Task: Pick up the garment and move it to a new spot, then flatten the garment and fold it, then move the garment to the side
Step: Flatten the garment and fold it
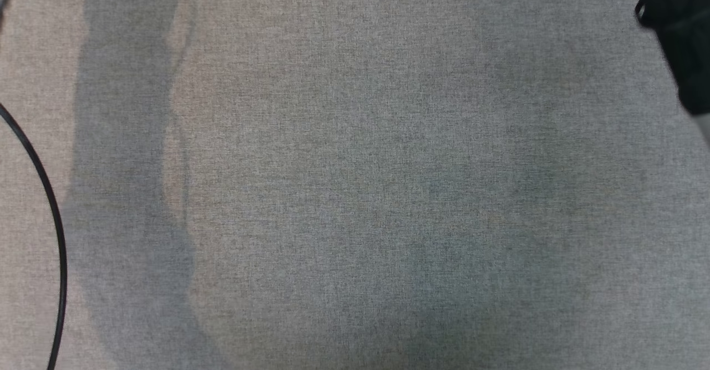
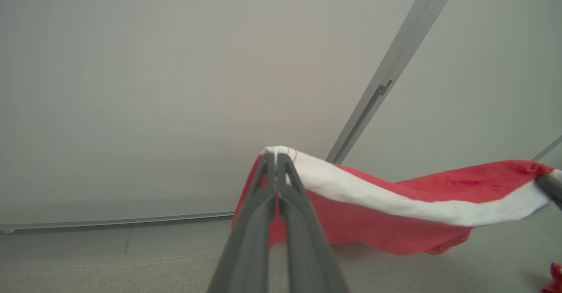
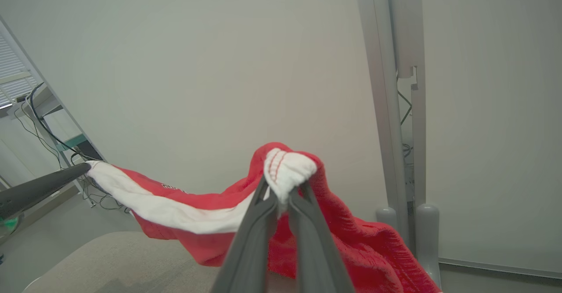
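Between both tools [image 2: 276, 154] [image 3: 283, 193] — garment [image 2: 377, 222], perhaps aloft.

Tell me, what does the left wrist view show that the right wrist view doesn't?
Left wrist view: the left end effector shut on one end of the red garment, with a slanted grey rail behind. Right wrist view: the right end effector shut on its bunched white hem, plus upright grey posts, cables and window blinds. Shared: the garment stretched between both end effectors, before a pale wall.
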